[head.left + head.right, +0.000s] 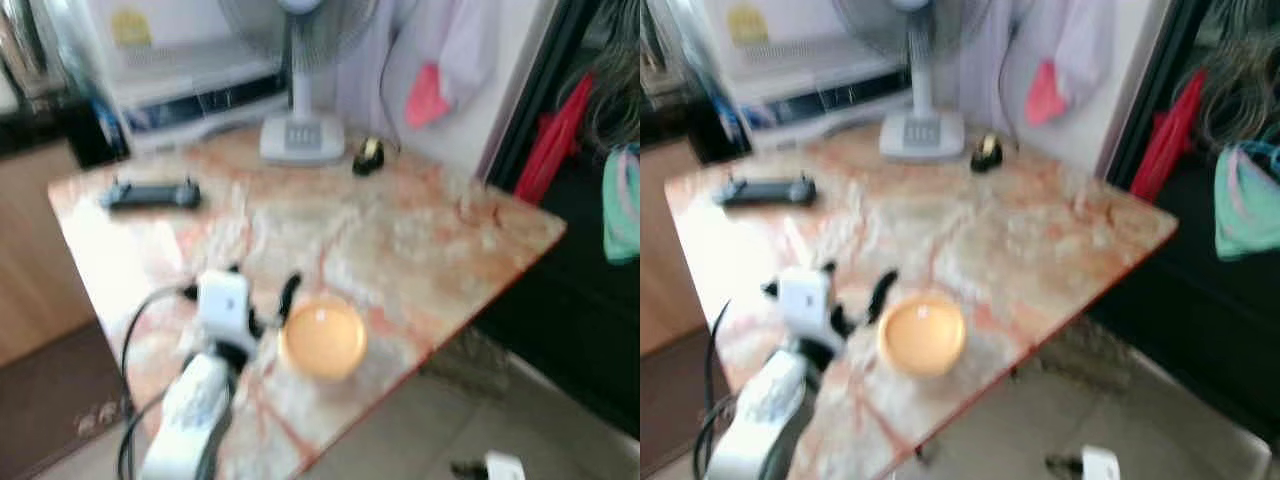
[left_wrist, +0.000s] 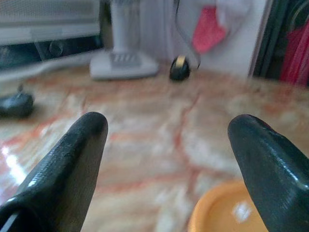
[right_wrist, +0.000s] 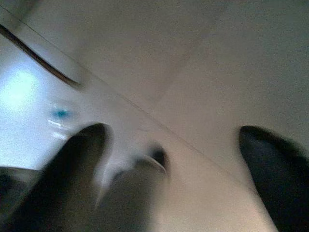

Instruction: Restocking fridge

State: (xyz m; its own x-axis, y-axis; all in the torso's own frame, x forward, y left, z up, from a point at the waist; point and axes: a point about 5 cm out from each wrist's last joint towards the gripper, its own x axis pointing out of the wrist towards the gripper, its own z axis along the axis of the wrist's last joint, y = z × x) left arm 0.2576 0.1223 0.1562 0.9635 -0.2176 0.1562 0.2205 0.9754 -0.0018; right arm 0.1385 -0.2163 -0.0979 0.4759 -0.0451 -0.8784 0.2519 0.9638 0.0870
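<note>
Bowl: orange bowl (image 1: 322,338) on counter (image 1: 420,235), nr front edge.
L hand: left hand (image 1: 262,288) over counter just beside bowl, fingers (image 2: 77,159) wide apart, nothing betw.
R hand: right hand (image 3: 178,159) over floor, fingers apart.
Back edge: fan base (image 1: 301,138), blk controller (image 1: 150,194).

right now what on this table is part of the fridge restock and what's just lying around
Likely part of the job:
- orange bowl near the table's front edge
- left hand, open, just beside the bowl

Just lying about:
- white fan base at the back
- small black and yellow object beside it
- dark flat device on the marble table
</note>
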